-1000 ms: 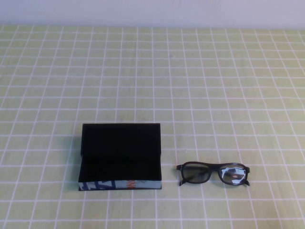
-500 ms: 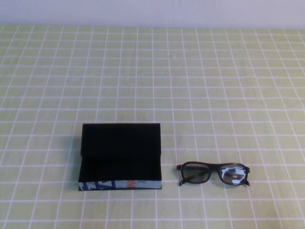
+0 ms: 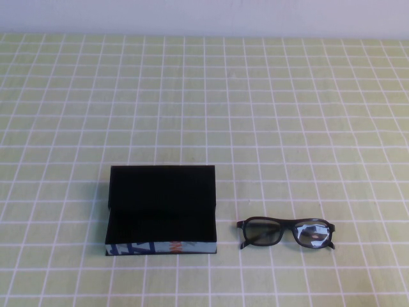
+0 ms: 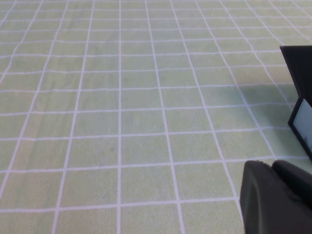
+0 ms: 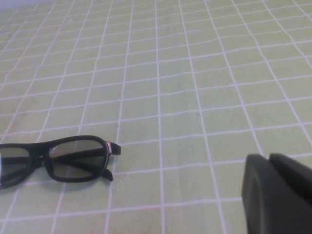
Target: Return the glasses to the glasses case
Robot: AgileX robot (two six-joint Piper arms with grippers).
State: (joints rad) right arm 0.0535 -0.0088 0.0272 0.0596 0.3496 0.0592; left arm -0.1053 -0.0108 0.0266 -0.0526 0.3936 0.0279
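Note:
The glasses case (image 3: 161, 192) lies open at the front left of the table, its lid folded back and its black inside empty. Its blue-grey front edge (image 3: 160, 247) faces me. The black glasses (image 3: 285, 231) lie on the cloth just right of the case, arms folded. Neither arm shows in the high view. My left gripper (image 4: 273, 166) is shut and empty, low over the cloth, left of the case's corner (image 4: 298, 73). My right gripper (image 5: 269, 159) is shut and empty, apart from the glasses (image 5: 58, 158), which show in the right wrist view.
A green cloth with a white grid (image 3: 255, 115) covers the whole table. A pale wall (image 3: 204, 16) runs along the far edge.

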